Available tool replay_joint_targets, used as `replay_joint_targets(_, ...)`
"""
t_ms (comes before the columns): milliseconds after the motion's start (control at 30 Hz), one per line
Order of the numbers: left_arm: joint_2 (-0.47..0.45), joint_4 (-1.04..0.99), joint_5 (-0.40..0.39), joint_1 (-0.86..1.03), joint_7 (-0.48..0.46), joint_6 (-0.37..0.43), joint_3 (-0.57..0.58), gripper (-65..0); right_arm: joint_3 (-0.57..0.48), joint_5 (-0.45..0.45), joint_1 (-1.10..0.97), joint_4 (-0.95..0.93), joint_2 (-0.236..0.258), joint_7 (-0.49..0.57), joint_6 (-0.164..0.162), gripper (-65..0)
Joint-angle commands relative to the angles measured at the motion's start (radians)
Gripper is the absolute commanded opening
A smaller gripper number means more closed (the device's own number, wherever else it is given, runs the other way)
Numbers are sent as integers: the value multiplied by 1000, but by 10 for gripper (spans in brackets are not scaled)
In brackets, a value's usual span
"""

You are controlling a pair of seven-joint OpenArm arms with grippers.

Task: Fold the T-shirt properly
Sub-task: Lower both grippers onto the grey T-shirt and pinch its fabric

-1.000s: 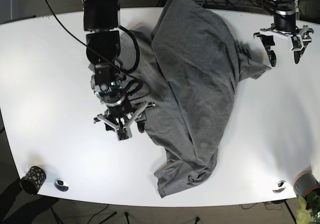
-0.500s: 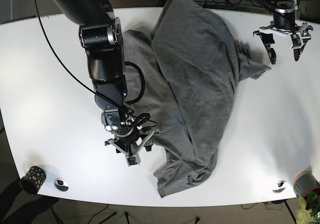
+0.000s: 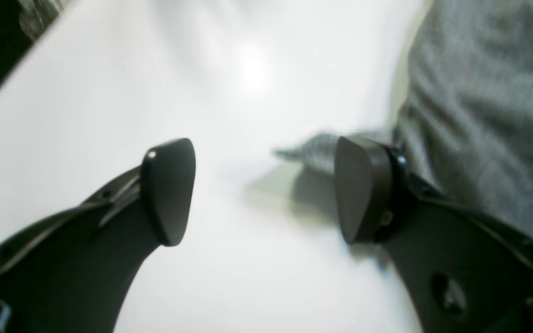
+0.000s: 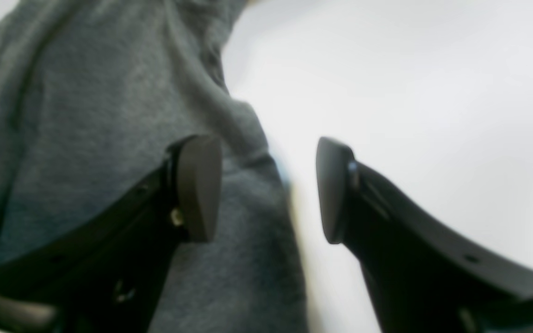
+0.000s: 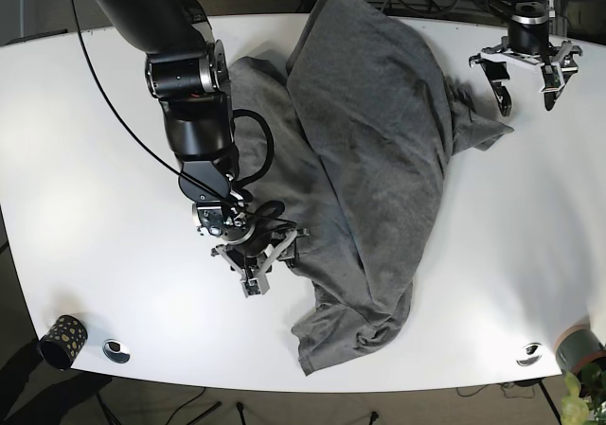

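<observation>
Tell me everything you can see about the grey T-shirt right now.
The T-shirt is dark heather grey, a soft knit by its look, lying crumpled and unfolded across the white table. It runs from the far edge toward the near edge, with thick folds and a bunched lower end. The right gripper, jaws open, sits at its left hem, one finger over the fabric. The left gripper hovers open near a sleeve.

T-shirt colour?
Plain dark grey T-shirt, no print visible; clearest in the base view.

A dotted cup [image 5: 62, 341] stands on the white table [image 5: 76, 141] near its front corner.
</observation>
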Motion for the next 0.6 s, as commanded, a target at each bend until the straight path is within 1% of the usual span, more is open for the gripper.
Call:
replay_joint_targets(0, -8, 19, -3, 6, -11, 2, -4, -217, 0, 4, 19, 16, -12, 32, 10, -331)
replay_joint_targets(100, -8, 19, -3, 6, -3, 2, -4, -217, -1, -1, 10, 16, -41, 33, 10, -331)
replay_joint_targets(267, -8, 19, -5, 10, 3, 1, -4, -217, -1, -1, 8, 13, -49, 33, 10, -331)
replay_joint_targets(367, -8, 21, -6, 13, 46, -2, -4, -217, -1, -1, 8, 13, -49, 35, 10, -333)
replay_joint_targets(467, -8, 21, -6, 17, 86, -73, -4, -217, -1, -1, 8, 13, -49, 35, 10, -336)
replay_joint_targets(567, -5, 21, -9, 18, 89, -137, -4, -217, -1, -1, 5, 13, -49, 35, 10, -338)
